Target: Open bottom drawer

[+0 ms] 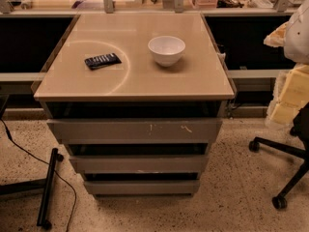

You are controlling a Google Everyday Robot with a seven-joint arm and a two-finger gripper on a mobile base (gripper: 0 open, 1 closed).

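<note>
The hand is at the right edge of the camera view, wide open, and the target lies down and to the left of it. What can be read is how the target itself lies. The bottom drawer point(141, 187) is the lowest of three grey fronts on the tan-topped bench point(145, 83), just above the speckled floor, under the middle front point(140, 164) and the taller, white-scratched top front point(135, 130). Its long axis runs left to right across the view, level with the floor, and its face points straight toward the camera, so I judge the pull must come directly outward along that line. It has no handle. A dark slot runs along its upper edge beneath the middle front, and that is probably the only place to hook. The hand would therefore need to arrive low and square to the face, then reach in over that top lip. On the bench stand a white bowl point(166, 50) and a dark flat packet point(102, 61), well apart from the drawers. A chair base point(285, 173) sits on the floor near the right side, which could crowd an approach from there.
</note>
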